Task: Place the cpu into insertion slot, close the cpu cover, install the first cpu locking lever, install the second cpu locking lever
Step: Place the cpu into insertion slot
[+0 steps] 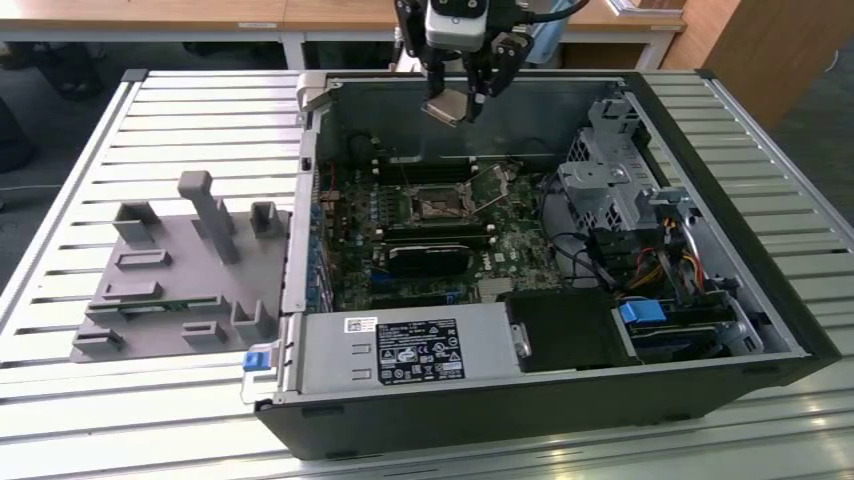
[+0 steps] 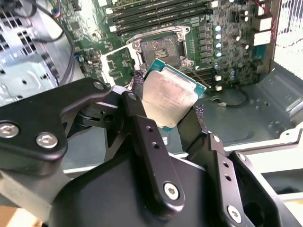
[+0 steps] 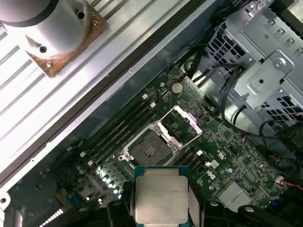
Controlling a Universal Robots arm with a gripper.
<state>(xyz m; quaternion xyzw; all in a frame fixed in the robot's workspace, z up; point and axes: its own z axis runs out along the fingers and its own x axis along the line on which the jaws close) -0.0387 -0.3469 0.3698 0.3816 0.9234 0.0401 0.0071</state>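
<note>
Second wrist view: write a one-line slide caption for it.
Gripper holds the cpu over the motherboard; the insertion slot is empty.

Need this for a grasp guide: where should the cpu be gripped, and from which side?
Grip the cpu by two opposite thin edges, jaws closing in from its sides, as the gripper holds it now. It is a flat square plate, so only its edges offer purchase.

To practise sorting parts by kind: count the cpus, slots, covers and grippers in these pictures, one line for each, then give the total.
cpu: 1, held in the gripper above the board
slot: 1, with no chip in it
cover: 1, swung open beside the slot
gripper: 1
Total: 4
</note>
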